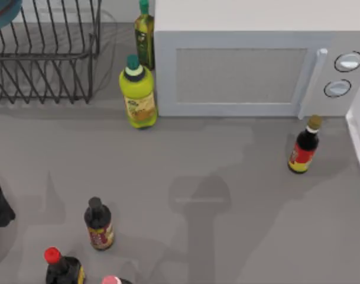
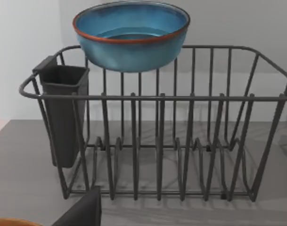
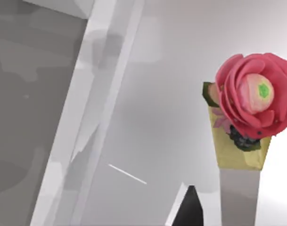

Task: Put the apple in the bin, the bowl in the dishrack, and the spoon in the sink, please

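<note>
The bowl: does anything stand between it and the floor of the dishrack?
Nothing visible does. The bowl sits at the top rail of the dishrack, and below it there are just bare upright prongs. The dark cutlery holder hangs off to one end.

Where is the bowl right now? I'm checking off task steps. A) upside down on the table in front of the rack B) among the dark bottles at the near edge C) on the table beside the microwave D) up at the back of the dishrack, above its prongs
D: in the left wrist view the teal bowl sits upright, high at the rear of the wire dishrack, above its prongs and the dark cutlery holder.
</note>
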`<act>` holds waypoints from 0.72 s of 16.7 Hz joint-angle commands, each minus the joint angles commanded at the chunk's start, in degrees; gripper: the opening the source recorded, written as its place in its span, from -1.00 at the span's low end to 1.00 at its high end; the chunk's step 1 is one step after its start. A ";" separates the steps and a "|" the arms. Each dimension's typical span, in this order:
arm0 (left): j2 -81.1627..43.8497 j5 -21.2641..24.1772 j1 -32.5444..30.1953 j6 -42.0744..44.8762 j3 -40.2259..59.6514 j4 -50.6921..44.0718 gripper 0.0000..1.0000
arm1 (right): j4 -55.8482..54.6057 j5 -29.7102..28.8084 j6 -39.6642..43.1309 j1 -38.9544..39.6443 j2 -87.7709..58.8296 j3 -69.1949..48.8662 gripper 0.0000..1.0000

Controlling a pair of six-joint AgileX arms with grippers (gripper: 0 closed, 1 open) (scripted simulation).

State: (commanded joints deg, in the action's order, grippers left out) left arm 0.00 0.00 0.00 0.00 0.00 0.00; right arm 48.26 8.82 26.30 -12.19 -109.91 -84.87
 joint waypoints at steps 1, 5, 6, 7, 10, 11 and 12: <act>0.00 0.00 0.00 0.00 0.00 0.00 1.00 | -1.95 0.74 -0.13 -0.18 -2.82 -3.10 -1.00; 0.00 0.00 0.00 0.00 0.00 0.00 1.00 | -7.30 3.22 -0.48 -0.40 -10.79 -11.15 -1.00; 0.00 0.00 0.00 0.00 0.00 0.00 1.00 | -7.75 3.57 -0.51 -0.35 -11.46 -11.82 -1.00; 0.00 0.00 0.00 0.00 0.00 0.00 1.00 | -7.85 3.66 -0.51 -0.34 -11.62 -11.98 -1.00; 0.00 0.00 0.00 0.00 0.00 0.00 1.00 | -7.72 3.55 -0.57 -0.14 -11.40 -11.81 -1.00; 0.00 0.00 0.00 0.00 0.00 0.00 1.00 | -7.94 3.52 -0.61 -0.10 -11.63 -11.71 -1.00; 0.00 0.00 0.00 0.00 0.00 0.00 1.00 | -8.75 3.46 -0.70 0.01 -12.40 -11.44 -1.00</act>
State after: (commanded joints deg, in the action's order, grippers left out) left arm 0.00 0.00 0.00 0.00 0.00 0.00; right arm 39.50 12.28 25.59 -12.18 -122.31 -96.30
